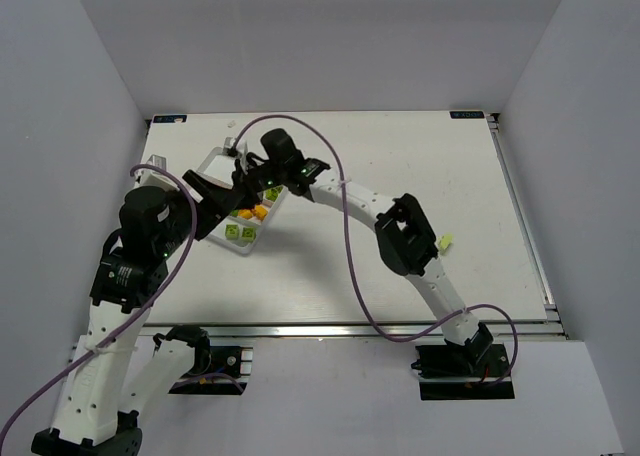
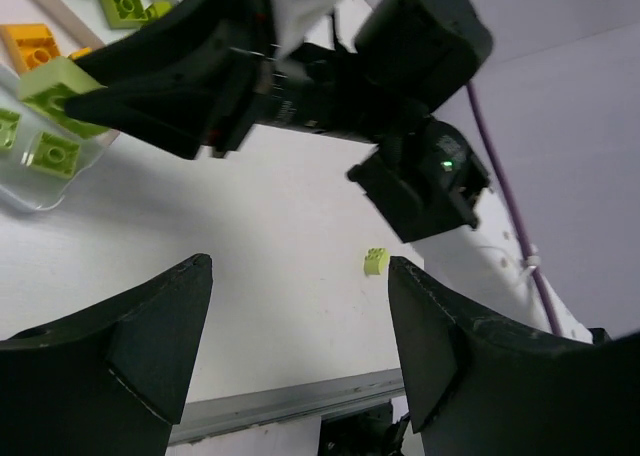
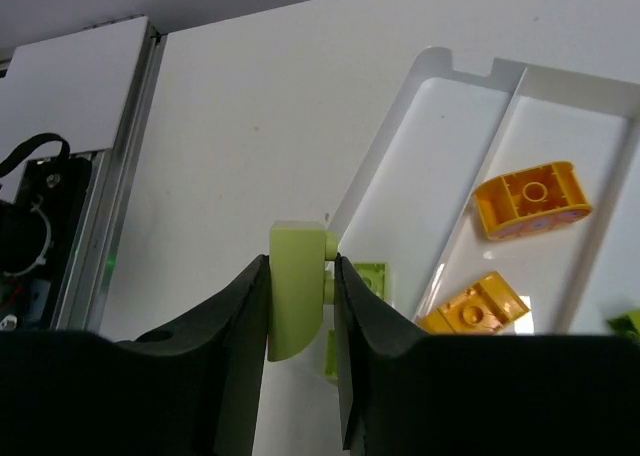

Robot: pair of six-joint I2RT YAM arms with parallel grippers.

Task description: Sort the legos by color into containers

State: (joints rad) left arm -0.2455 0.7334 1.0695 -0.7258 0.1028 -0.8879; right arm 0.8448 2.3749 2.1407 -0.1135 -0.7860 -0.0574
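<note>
Right wrist: smooth, round-edged lime brick point(image 3: 297, 296) tight in right gripper point(image 3: 300, 266); left gripper point(image 2: 300, 266) wide apart.

You had a white tabletop point(image 1: 400, 156) under you, matte, evenly lit, shadows soft. Pale grey panels boxed it in: left wall point(image 1: 60, 126), back wall point(image 1: 320, 36), right wall point(image 1: 590, 126), all plain. A silver rail point(image 1: 350, 329) ran along the near edge, and a second rail point(image 1: 525, 226) went down the right side.

lime brick point(image 3: 297, 291), orange bricks point(image 3: 527, 198), whitish tray point(image 3: 450, 151)
</note>
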